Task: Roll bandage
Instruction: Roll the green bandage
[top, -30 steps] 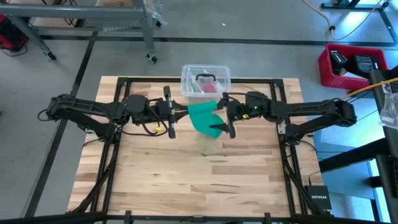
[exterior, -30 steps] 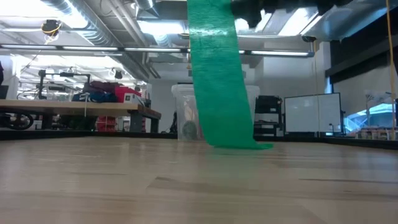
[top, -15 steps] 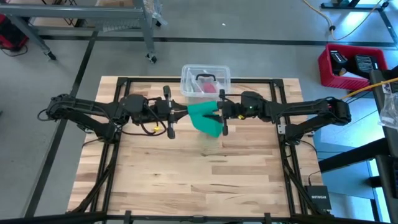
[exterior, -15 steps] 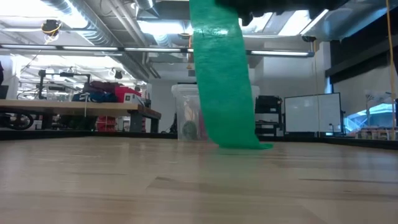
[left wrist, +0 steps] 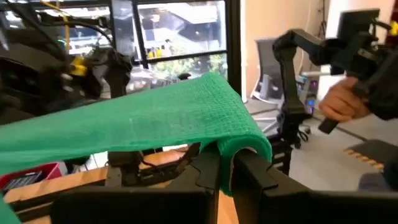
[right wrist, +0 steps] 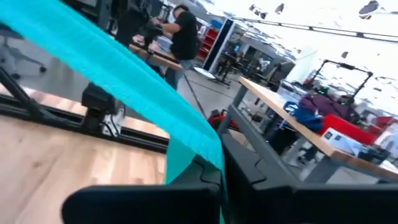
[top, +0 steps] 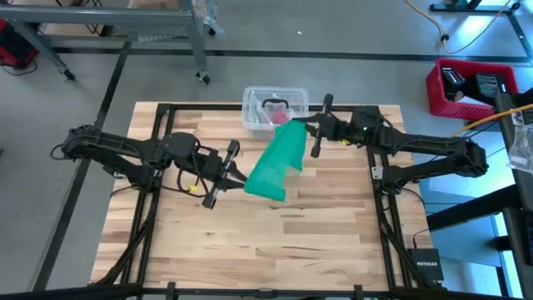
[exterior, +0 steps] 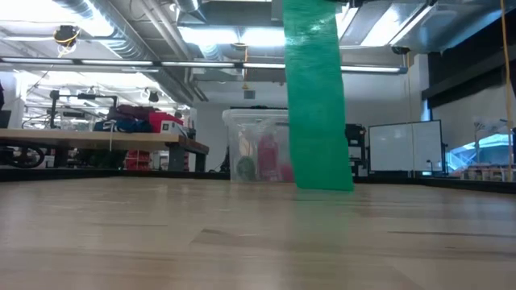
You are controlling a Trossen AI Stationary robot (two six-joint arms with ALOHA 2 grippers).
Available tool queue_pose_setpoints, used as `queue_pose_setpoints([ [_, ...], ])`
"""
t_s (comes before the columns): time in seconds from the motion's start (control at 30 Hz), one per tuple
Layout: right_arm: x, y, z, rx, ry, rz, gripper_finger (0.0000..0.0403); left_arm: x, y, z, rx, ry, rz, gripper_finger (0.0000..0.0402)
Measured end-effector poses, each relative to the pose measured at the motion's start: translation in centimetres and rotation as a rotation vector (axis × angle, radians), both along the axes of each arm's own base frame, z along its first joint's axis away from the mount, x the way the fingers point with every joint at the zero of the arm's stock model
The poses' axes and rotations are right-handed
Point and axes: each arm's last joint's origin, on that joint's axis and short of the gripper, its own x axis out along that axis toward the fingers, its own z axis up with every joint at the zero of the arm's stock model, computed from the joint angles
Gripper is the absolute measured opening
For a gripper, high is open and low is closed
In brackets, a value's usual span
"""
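The bandage (top: 277,162) is a teal-green strip stretched slantwise above the surface (top: 266,242), held at both ends between the two arms. In the low view it hangs as a broad green band (exterior: 317,97) from the top of the picture down to the wood, its lower edge at or just above the surface.

The left gripper (top: 226,162) holds the nearer, lower end: in its wrist view the fabric (left wrist: 143,118) folds over and down between the two dark fingers (left wrist: 208,174), which are pressed together on it. The right gripper (top: 310,132) holds the far, upper end; its wrist view shows the strip (right wrist: 118,74) running down into the closed fingers (right wrist: 239,165), pinched there.

Just behind the bandage's upper end stands a clear tub (top: 254,104) with something pink-red inside (top: 280,117). A red crate (top: 466,87) sits on the floor, well off the surface beyond the right arm. A person (right wrist: 183,34) stands at a bench in the room behind.
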Motion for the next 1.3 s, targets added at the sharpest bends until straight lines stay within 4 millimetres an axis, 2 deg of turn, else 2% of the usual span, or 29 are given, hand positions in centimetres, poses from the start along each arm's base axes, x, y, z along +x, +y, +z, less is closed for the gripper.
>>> queue_pose_setpoints([
  [0.13,0.4,0.3,-0.6,0.045,0.034,0.092,0.0005,0.0,0.2,0.7,0.017,-0.085,0.028,0.0017],
  [0.37,1.7,2.0,-2.0,0.112,0.113,0.189,0.0012,0.1,2.0,2.1,0.011,-0.226,0.201,0.0017],
  [0.6,2.6,2.9,-2.8,0.215,0.134,0.199,0.0038,0.3,4.0,2.0,0.007,-0.214,0.352,0.0017],
  [0.7,2.6,2.9,-2.9,0.259,0.131,0.205,0.0067,0.4,4.6,1.8,-0.003,-0.187,0.384,0.0017],
  [0.9,1.8,3.0,-2.1,0.271,0.132,0.192,0.0164,0.4,4.8,1.6,-0.018,-0.168,0.391,0.0017],
  [1.1,-0.6,3.1,0.9,0.310,0.339,0.115,0.0240,-0.6,4.8,2.2,-0.023,-0.178,0.388,0.0017],
  [1.2,-0.9,3.3,0.3,0.414,0.434,0.150,0.0256,-0.7,4.8,2.3,-0.009,-0.185,0.395,0.0017],
  [1.3,-0.3,3.5,-1.3,0.480,0.440,0.215,0.0258,-0.7,4.8,2.3,0.011,-0.186,0.398,0.0017],
])
